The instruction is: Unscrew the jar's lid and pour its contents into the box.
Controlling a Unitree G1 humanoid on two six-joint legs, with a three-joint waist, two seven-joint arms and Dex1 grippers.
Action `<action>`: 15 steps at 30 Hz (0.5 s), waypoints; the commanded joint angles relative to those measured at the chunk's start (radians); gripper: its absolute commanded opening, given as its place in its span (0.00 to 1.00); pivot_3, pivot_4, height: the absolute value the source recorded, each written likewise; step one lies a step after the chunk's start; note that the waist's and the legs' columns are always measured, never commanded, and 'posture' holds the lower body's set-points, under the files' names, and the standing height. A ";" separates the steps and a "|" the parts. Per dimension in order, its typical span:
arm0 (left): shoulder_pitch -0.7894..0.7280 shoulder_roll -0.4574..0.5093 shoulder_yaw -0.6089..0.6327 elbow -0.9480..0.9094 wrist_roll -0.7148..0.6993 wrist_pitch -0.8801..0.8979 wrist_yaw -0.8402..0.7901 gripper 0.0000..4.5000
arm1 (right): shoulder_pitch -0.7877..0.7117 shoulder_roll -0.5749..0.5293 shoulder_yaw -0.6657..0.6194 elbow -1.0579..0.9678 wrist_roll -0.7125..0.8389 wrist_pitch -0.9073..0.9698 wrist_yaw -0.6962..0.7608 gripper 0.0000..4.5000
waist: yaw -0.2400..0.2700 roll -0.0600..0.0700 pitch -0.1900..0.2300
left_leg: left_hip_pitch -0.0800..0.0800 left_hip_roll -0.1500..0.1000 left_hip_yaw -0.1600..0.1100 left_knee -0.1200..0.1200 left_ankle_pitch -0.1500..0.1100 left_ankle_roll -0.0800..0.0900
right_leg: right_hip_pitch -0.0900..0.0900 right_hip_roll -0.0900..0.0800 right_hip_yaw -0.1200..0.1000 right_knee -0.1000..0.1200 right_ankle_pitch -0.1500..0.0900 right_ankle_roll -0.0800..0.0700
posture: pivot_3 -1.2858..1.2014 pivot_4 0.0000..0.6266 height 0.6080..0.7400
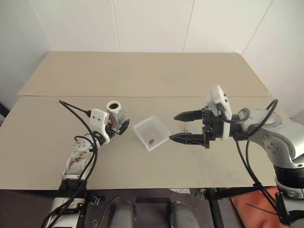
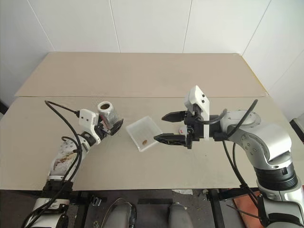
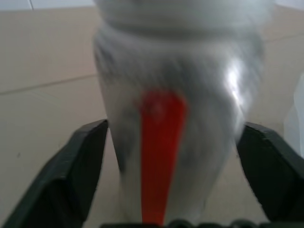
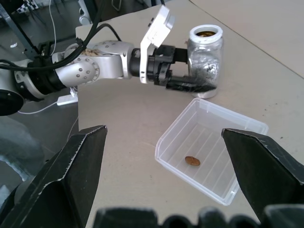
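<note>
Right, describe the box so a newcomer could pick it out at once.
On the tan table, look between the two robot arms: the box sits there, with the open jar beside it. It is a shallow, square tray of clear plastic with rounded corners, holding one small brown bit, unlike the tall, silvery jar.

jar [image 4: 205,61] silvery-translucent with a red stripe on its label, white rim, brown bits [image 4: 205,33] at the mouth. box [image 1: 151,133] clear frosted plastic, one brown bit [image 4: 192,161] inside. table [image 1: 42,142] plain beige; both grippers have black fingers and white housings.
</note>
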 commanded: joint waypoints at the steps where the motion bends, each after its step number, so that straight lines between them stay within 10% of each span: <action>1: 0.066 0.077 0.048 -0.182 -0.071 0.095 -0.063 0.99 | 0.002 -0.006 -0.023 -0.026 -0.008 -0.032 0.001 1.00 | -0.006 0.000 0.000 | 0.000 0.000 0.000 0.000 0.000 0.000 | 0.000 0.000 0.000 0.000 0.000 0.000 | 0.52 0.24 1.00; 8: 0.328 0.324 0.267 -0.481 -0.272 0.268 -0.255 0.99 | 0.035 -0.023 -0.029 -0.031 -0.030 -0.049 0.008 1.00 | -0.008 0.000 0.000 | 0.001 0.001 0.001 -0.002 0.000 0.000 | -0.001 0.000 0.002 0.000 0.000 0.000 | 0.52 0.24 1.00; 15: 0.551 0.569 0.699 -0.480 -0.580 0.306 -0.806 0.99 | 0.080 -0.079 -0.065 -0.015 -0.055 -0.099 0.047 1.00 | -0.003 0.000 0.000 | 0.003 0.001 0.004 -0.003 0.000 0.000 | 0.000 0.000 0.001 -0.001 -0.001 -0.001 | 0.52 0.24 1.00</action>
